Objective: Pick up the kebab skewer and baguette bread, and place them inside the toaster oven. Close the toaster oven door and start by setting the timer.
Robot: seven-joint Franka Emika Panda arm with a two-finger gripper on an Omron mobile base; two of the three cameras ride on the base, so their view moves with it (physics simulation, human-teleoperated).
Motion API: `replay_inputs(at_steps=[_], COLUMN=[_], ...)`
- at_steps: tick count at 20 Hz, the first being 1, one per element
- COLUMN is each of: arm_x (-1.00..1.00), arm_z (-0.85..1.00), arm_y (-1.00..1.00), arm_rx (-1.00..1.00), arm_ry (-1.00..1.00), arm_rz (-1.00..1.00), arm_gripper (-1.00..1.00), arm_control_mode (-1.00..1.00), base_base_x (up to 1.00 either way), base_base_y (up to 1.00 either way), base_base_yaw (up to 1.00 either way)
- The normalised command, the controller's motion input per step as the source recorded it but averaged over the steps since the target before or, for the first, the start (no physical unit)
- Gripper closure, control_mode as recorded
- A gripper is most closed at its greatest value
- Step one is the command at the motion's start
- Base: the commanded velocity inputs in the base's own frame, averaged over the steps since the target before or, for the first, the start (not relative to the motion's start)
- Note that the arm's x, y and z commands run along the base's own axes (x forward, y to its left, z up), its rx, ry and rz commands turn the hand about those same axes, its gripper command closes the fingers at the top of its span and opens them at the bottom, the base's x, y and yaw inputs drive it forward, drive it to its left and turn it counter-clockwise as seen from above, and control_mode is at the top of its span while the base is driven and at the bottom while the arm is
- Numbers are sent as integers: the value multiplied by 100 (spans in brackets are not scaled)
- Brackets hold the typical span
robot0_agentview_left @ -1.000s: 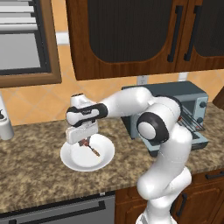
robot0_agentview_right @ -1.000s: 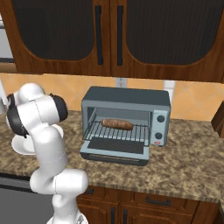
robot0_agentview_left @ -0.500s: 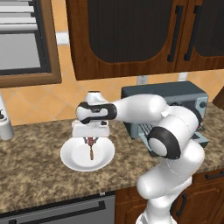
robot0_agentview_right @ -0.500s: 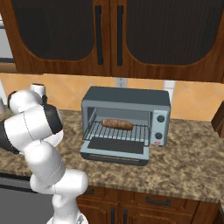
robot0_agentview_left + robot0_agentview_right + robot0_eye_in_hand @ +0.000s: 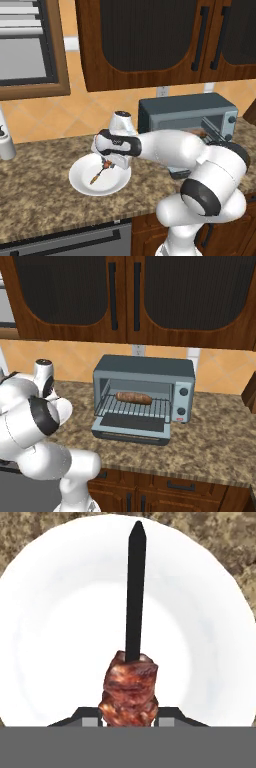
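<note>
Hand view: the tool (image 5: 129, 722) is clenched on the kebab skewer (image 5: 131, 662) by its meat, stick pointing straight ahead above the plate (image 5: 45, 637). The toaster oven (image 5: 145, 398) sits off to the tool's side, door (image 5: 132, 428) down, baguette bread (image 5: 133, 398) on its rack.

Stone, wood, metal, glazed white
Speckled granite-look table (image 5: 40, 195); smooth white plate (image 5: 45, 612); matt blue-grey metal oven (image 5: 145, 367) with wire rack; dark polished wood cabinets (image 5: 75, 296); rough browned meat on the skewer (image 5: 131, 687).
</note>
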Motion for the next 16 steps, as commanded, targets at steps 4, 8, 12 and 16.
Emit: replay_inputs(at_steps=[4,8,12,16], arm_x=[-13,-23,-39,-35], arm_z=[56,51,49,46], arm_y=[-41,-61,-75,-75], arm_rx=[0,0,0,0], arm_ry=[0,0,-2,-1], arm_rz=[-39,-23,-14,-17], arm_gripper=[100,100,100,100], arm_control_mode=[-100,-100,-100,-100], base_base_x=[0,0,0,0], base_base_y=[0,0,0,0], base_base_yaw=[0,0,0,0])
